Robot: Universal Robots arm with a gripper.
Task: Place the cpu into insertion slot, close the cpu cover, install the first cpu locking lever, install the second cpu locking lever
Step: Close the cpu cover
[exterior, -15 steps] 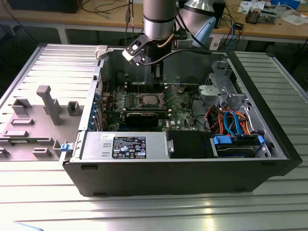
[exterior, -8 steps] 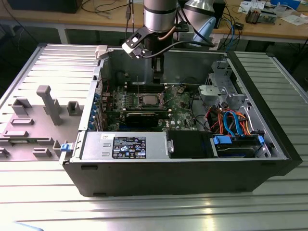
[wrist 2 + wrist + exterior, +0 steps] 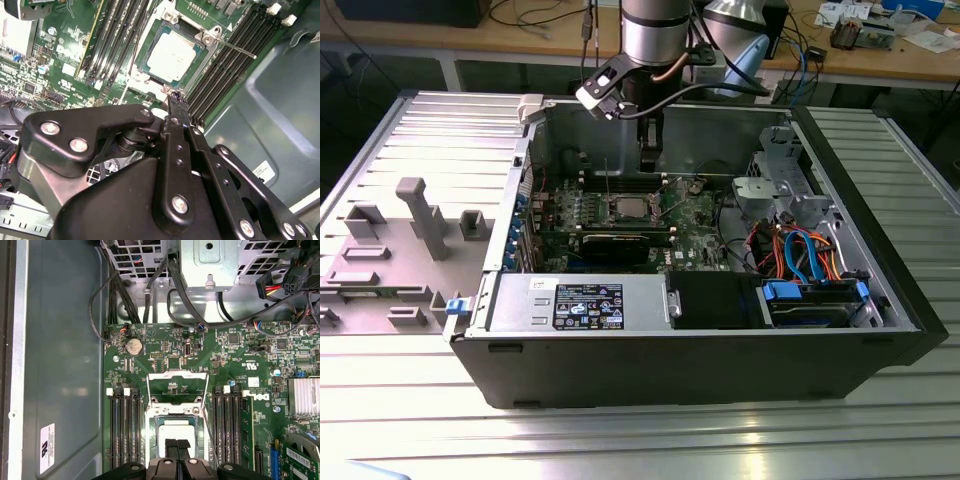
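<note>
You have the cpu (image 3: 172,54) seated in the insertion slot (image 3: 145,60). The cpu cover (image 3: 177,375) stands open, the levers (image 3: 235,48) are unlatched, and the claw (image 3: 177,445) is clenched on nothing.

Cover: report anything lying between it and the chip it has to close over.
Nothing lies on the chip; its top is bare. The cover stands open at one edge of it. The gripper, fingers shut, hangs above that same edge and might meet the cover as it comes down.
</note>
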